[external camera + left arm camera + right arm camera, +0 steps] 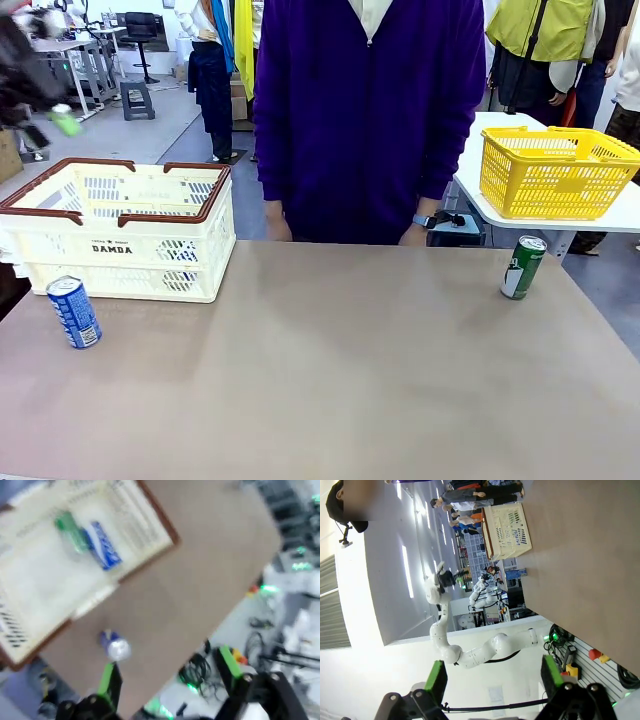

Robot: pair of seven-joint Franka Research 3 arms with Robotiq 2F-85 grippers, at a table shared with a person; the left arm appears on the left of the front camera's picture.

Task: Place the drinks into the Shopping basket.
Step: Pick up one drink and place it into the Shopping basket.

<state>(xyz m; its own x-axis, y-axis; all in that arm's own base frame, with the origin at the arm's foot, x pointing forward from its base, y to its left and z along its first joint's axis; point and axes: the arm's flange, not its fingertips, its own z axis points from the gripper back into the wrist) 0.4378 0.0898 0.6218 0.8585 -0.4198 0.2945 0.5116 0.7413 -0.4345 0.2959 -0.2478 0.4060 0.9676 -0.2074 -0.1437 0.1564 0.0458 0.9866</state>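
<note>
With left gripper [165, 667] and right gripper [492, 665] jaws wide and empty, a fast approach may topple the blue can [74, 311] at 8 o'clock.

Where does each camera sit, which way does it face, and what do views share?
Front: fixed robot-side, facing across the table at a person in purple.
Left wrist: above, looking down past the open left gripper at the basket, blue can beside it.
Right wrist: rolled sideways, looking past the open right gripper toward the left arm.
Shared: basket, in all three.
</note>
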